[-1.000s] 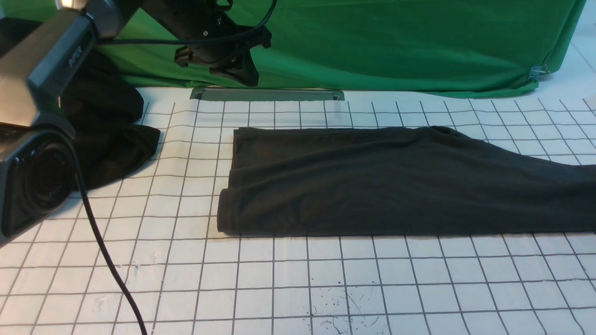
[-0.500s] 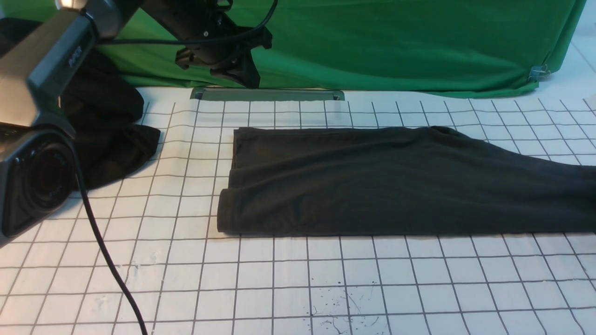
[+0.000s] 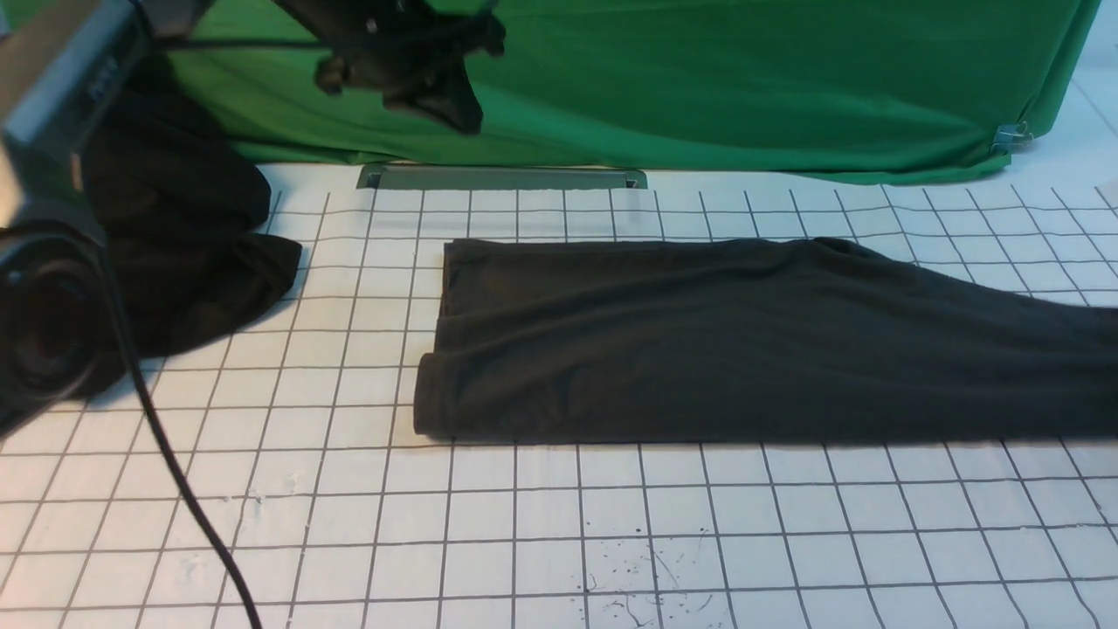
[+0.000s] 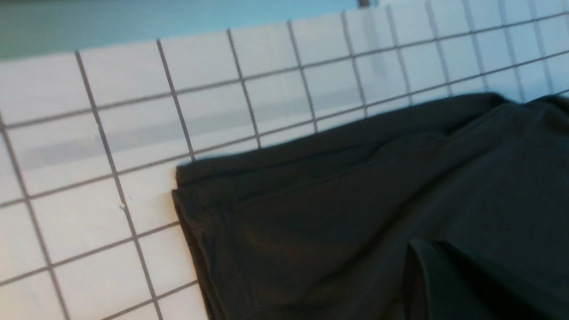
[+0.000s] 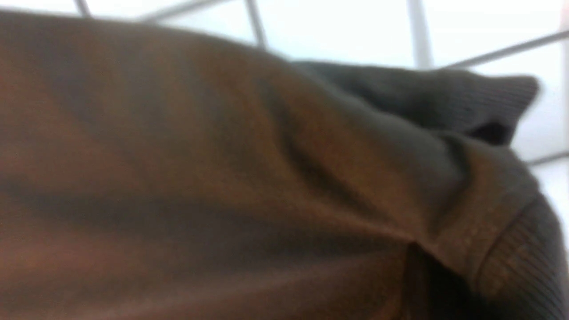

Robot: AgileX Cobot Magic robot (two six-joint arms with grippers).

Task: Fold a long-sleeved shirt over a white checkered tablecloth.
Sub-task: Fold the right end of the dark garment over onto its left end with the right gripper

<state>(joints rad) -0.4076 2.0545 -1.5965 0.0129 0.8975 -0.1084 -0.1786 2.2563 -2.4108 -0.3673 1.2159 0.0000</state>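
No words or numbers can be read here. The grey left arm (image 3: 70, 79), up at about ten o'clock in the front view, has a small pale mark on it, but it is too blurry to read.

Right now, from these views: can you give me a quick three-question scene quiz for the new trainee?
1. True or false: the long-sleeved shirt lies bunched in a heap.
2. What sits at the left edge of the white checkered tablecloth? A. black garment; B. towel; C. box.
3. Fill in: the backdrop cloth is coloured ___.
Key: 1 false, it lies flat in a long band; 2 A; 3 green.
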